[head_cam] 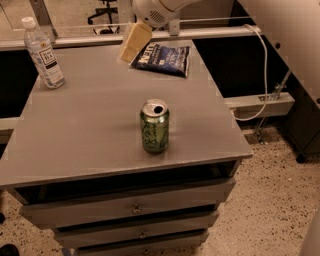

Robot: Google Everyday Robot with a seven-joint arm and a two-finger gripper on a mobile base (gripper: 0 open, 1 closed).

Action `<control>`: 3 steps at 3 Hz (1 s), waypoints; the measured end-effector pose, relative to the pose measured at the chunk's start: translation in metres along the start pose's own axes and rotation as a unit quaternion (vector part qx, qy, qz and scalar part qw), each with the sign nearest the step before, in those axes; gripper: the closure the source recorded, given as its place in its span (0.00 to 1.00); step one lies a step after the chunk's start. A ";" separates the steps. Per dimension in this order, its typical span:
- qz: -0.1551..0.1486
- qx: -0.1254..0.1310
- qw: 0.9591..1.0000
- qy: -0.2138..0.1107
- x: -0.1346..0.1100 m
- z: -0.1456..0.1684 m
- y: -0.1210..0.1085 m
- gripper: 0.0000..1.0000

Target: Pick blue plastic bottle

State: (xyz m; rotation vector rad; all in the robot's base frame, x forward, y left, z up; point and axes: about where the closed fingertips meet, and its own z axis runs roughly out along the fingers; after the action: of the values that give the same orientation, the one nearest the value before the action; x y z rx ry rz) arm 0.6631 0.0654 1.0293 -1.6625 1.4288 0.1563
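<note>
The water bottle (44, 54) stands upright at the far left corner of the grey table top (100, 150), white cap on, with a pale label bearing a dark square mark. Nothing is touching it. The gripper (128, 49) is well away from it, hanging over the far edge of the table near the middle. It is a pale yellow slab slanting down and to the left from the rounded white end of the arm (155, 12). From where I stand it reads as one flat piece, so I cannot tell whether it is spread or closed, and it holds nothing that I can see. Its lower end appears just beside the left edge of a dark blue snack bag (165, 60), which lies flat at the back of the table. I cannot say whether the two touch. Nearer the front, a little right of centre, a green drink can (154, 127) stands upright with its top open, well apart from both the bag and the bottle. Under the table top is a stack of grey drawers (135, 207) with small knobs. A white cable (263, 75) loops down on the right toward a speckled floor (270, 200), and an office chair (106, 10) shows in the background behind the table.
</note>
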 end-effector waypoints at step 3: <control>0.083 0.032 0.993 -0.083 -0.033 0.077 -0.002 0.00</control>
State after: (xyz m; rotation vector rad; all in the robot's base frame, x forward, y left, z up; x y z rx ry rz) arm 0.6885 0.1424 1.0060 -1.4435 1.4304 0.3318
